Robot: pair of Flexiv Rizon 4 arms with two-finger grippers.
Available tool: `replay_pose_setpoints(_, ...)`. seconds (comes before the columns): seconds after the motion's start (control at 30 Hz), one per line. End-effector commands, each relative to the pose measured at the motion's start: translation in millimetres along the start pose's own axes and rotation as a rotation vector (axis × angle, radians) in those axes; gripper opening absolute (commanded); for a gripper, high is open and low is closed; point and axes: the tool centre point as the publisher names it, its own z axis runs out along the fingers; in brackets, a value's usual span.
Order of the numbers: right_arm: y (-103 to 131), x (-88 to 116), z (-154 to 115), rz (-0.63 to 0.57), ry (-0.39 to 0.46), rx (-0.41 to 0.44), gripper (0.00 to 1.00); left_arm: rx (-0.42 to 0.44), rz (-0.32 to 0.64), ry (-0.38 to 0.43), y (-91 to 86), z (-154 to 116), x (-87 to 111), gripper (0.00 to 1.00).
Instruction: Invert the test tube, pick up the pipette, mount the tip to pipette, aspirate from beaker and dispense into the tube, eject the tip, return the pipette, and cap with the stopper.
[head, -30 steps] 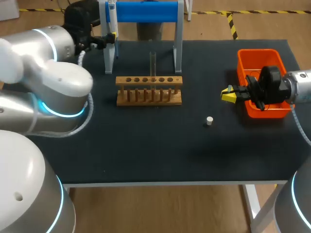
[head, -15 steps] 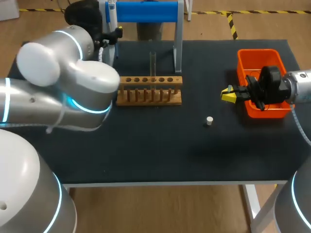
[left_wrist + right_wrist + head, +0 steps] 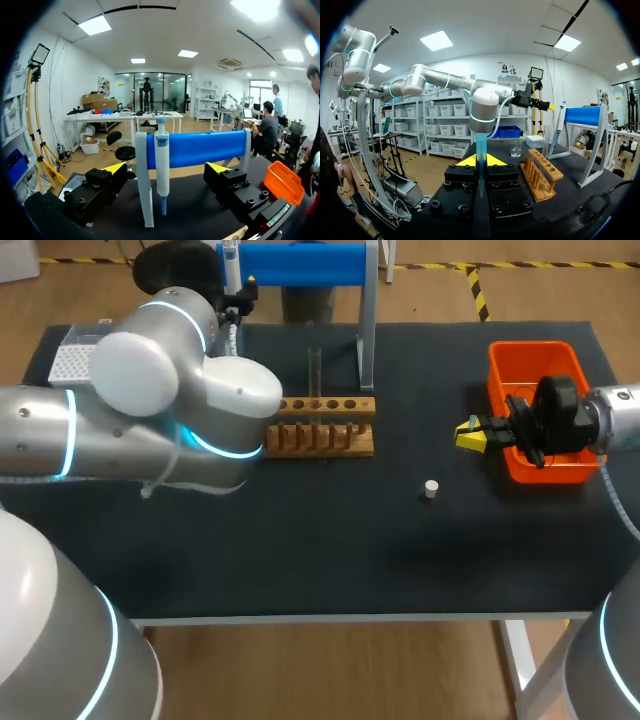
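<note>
The pipette [image 3: 161,165] hangs upright on the stand under its blue bar [image 3: 200,146], just ahead of my left gripper [image 3: 166,169] and in line with the gap between its open fingers, untouched. In the head view that left gripper [image 3: 243,296] is at the back left beside the pipette [image 3: 230,262]. My right gripper [image 3: 470,434] hovers at the left side of the orange bin [image 3: 512,356], shut on a pale blue pipette tip [image 3: 480,148]. A clear test tube [image 3: 314,370] stands upright in the wooden rack [image 3: 318,438]. The small white stopper [image 3: 431,489] lies on the mat.
A tip box [image 3: 73,360] sits at the back left corner, partly behind my left arm [image 3: 170,410]. A glass beaker [image 3: 516,148] stands beyond the rack [image 3: 542,173] in the right wrist view. The stand's legs [image 3: 367,340] rise behind the rack.
My left arm has swung rightward over the table, and its open gripper has shifted right toward the hanging pipette. The right arm has kept still with the tip.
</note>
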Motion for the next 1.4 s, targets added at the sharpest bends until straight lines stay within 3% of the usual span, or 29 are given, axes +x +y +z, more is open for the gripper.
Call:
replay_pose_setpoints(0.03, 0, 0, -1, -0.001, 0.001, 0.0, 0.0, 0.029, -0.002, -0.044, 4.7, 17, 4.7, 1.0)
replay_pose_setpoints(0.9, 0, 0, -1, -0.001, 0.001, 0.0, 0.0, 0.073, -0.009, -0.029, 9.4, 59, -12.4, 1.0)
replay_pose_setpoints(0.97, 0, 0, -1, -0.001, 0.001, 0.0, 0.0, 0.074, -0.008, -0.027, 9.1, 61, -13.0, 0.87)
replay_pose_setpoints(1.4, 0, 0, -1, -0.001, 0.001, 0.0, 0.0, 0.074, 0.013, -0.011, 7.2, 74, -10.0, 0.75)
